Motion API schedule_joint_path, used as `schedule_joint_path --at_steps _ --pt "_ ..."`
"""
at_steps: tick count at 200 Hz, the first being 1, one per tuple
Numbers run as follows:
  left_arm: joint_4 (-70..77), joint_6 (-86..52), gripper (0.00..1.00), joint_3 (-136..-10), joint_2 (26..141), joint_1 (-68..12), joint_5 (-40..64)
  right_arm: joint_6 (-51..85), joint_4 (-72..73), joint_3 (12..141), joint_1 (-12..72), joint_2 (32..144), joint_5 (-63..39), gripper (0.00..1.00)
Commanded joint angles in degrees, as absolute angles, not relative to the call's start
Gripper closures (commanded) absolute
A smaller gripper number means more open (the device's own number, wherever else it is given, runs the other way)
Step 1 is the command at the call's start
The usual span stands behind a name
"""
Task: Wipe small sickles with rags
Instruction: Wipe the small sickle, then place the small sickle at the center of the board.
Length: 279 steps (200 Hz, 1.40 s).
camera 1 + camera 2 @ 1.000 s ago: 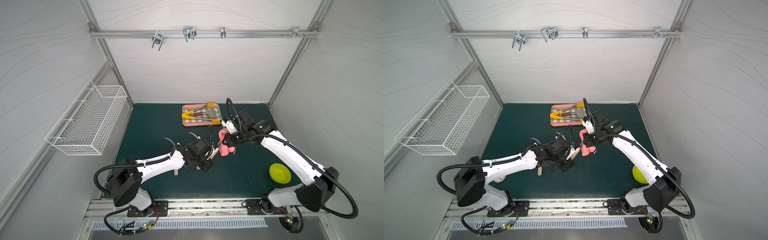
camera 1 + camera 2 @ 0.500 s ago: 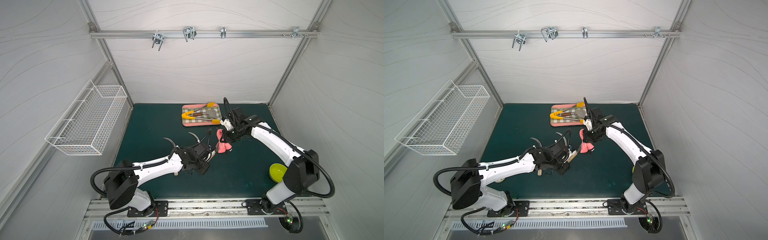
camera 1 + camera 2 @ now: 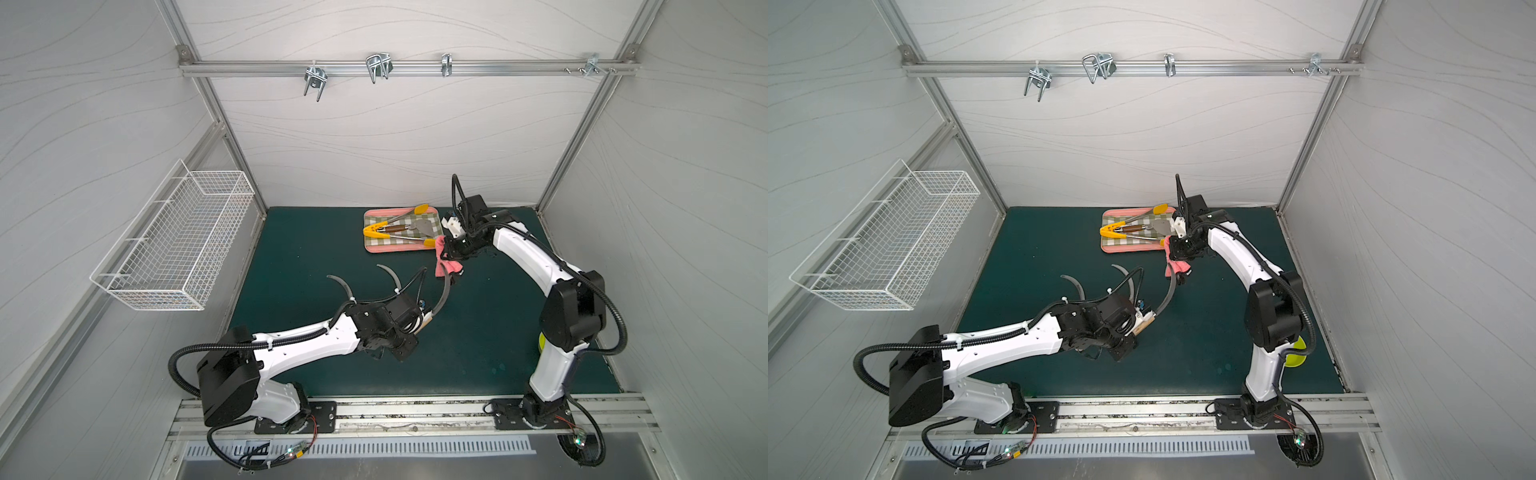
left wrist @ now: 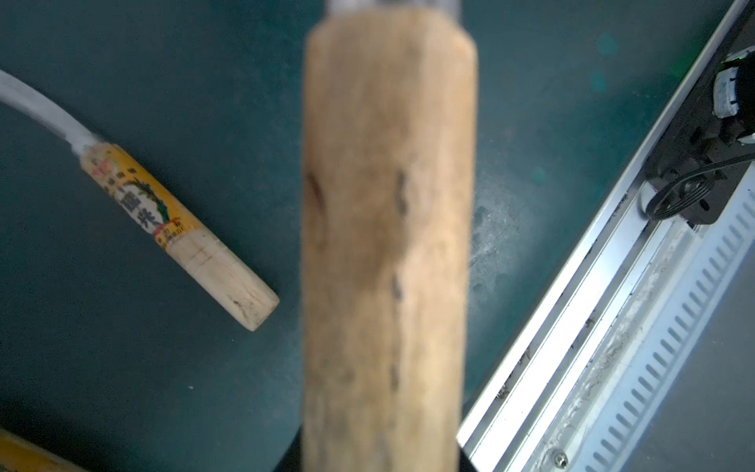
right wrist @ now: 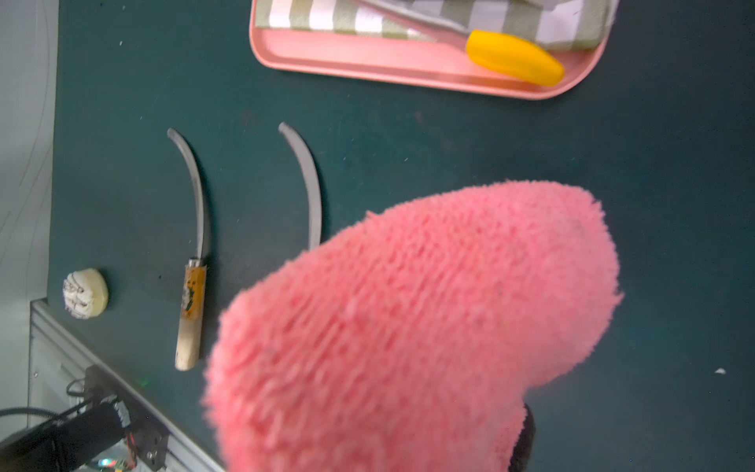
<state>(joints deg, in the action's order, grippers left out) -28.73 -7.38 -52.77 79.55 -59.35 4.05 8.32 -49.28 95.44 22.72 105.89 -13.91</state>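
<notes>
Gripping the job from both ends, the 2 arms meet over the mat [image 3: 316,249]. In both top views the left gripper [image 3: 424,321] is clamped tight on the pale handle of a sickle [image 3: 443,295]. Its curved blade runs away from that gripper toward the right gripper [image 3: 451,251]. The right gripper is pinched closed on the pink rag [image 3: 448,267], which hangs just under it and covers the blade's tip end. The rest of the blade shows bare between rag and handle. The blade's long axis therefore joins the 2 grippers, and the right one is nearer the metal to be wiped. The other sickles [image 3: 338,283] lie on the mat beside the left gripper, and the tray [image 3: 397,250] is just beside the right.

In the left wrist view the held handle fills the middle, blurred, and 1 labelled sickle lies apart from it.

In the right wrist view the rag fills the foreground and hides the fingers.

Since 1 second ago the rag has slid from near the handle out toward the tip, and the right arm has folded more upright.
</notes>
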Motion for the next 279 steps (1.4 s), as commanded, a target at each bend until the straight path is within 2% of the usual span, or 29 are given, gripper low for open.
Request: schedule_joint_path --at_steps 1,29,77,109,141,215,243,279 --pt "-23.3 -5.0 1.00 -54.1 78.1 -59.9 4.0 7.4 -49.3 97.1 20.2 104.6 -10.8 0.98" --pt "-22.7 -6.5 1.00 -54.7 81.0 -59.9 3.3 9.7 -49.7 93.3 17.7 98.0 -4.0 0.97" --pt "-22.9 -7.1 1.00 -63.2 90.6 -57.9 4.6 14.6 -49.7 80.4 16.4 84.6 -0.7 0.97" --pt "-24.0 -7.2 1.00 -74.0 100.2 -53.3 9.8 18.4 -49.1 71.1 17.0 74.9 -0.2 0.96" --pt "-31.6 -4.2 1.00 -91.8 113.1 -51.6 11.8 20.3 -49.7 66.2 17.0 67.2 2.5 0.95" --pt "-45.5 -4.4 1.00 -135.8 142.4 -46.6 20.4 20.4 -47.0 59.1 16.0 63.8 0.7 0.95" --pt "-45.6 -6.3 1.00 -143.0 148.5 -44.2 23.5 20.2 -46.0 57.8 15.7 63.8 0.0 0.95" --pt "-42.9 -7.1 1.00 -144.2 150.2 -43.3 24.1 19.4 -44.9 56.5 14.8 64.3 -1.6 0.94"
